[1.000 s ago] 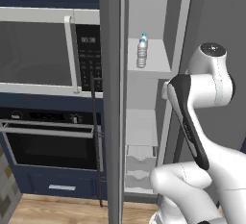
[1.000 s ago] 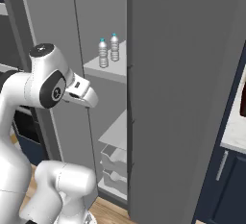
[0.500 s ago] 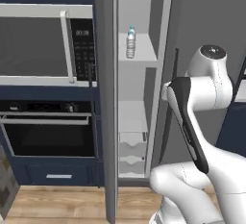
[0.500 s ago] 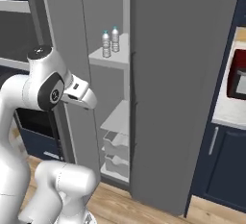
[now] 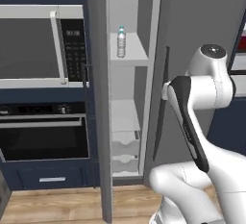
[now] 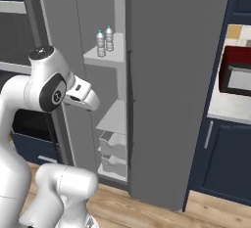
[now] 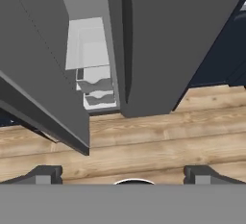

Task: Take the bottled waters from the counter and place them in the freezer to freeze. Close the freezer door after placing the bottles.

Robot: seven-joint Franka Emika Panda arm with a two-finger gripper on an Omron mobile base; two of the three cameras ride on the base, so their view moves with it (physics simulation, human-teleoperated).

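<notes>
With both bottled waters [image 6: 104,41] standing on the freezer [image 5: 129,55] shelf, closing remains: the empty gripper [image 7: 122,175], fingers spread wide, must push the freezer door [image 5: 98,98] shut.

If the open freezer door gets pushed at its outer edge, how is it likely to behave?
The freezer door is a tall, narrow flat panel, so it probably stays stiff and swings as one piece. It stands wide open beside the freezer, so a push likely needs a long arc. The bottles stand upright on a shelf; a hard slam might tip them.
</notes>
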